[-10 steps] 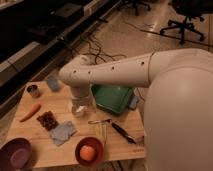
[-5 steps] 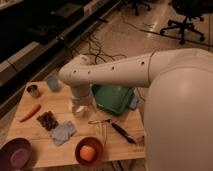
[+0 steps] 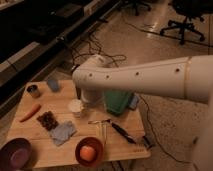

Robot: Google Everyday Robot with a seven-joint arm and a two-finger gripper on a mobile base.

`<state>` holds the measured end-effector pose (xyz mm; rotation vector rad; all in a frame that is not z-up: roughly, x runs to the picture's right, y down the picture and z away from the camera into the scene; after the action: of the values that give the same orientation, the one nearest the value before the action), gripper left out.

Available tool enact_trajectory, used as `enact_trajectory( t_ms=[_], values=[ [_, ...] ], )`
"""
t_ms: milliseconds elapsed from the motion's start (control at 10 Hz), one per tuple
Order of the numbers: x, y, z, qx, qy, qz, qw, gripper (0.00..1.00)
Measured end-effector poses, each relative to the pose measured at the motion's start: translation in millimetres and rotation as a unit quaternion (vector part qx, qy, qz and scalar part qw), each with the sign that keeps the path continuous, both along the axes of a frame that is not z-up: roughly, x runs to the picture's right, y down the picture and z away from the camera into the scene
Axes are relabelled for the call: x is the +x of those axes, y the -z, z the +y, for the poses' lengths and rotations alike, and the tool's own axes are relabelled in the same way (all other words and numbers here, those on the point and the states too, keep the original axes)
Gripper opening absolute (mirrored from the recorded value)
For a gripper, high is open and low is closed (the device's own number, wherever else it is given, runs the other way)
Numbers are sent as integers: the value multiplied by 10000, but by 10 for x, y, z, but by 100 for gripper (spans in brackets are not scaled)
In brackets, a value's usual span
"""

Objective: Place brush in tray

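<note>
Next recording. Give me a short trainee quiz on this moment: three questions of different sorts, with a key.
1. True or false: the brush lies in the tray.
2. What lies in the orange bowl?
3. Fill in: the gripper hangs over the table, to the ___ of the tray in the picture.
Key: 1 false; 2 an orange fruit; 3 left.

You're in a lab-like office workspace: dark shelving (image 3: 30, 30), cables (image 3: 85, 50) across a polished floor (image 3: 150, 45), an office chair (image 3: 187, 22), a wooden table (image 3: 115, 147); the gripper (image 3: 79, 105) hangs above it.
</note>
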<state>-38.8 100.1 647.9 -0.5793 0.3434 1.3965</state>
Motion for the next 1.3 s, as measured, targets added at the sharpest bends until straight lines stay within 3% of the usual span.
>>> enact_trajectory(
  t_ms=[300, 700, 900, 1300],
  values=[
    [239, 158, 22, 77, -288, -76, 9995, 65],
    [223, 138, 34, 40, -207, -84, 9997, 65],
    [308, 63, 143, -96, -73, -161, 9998, 65],
    [1047, 200, 496, -383, -325, -553, 9972, 65]
  ],
)
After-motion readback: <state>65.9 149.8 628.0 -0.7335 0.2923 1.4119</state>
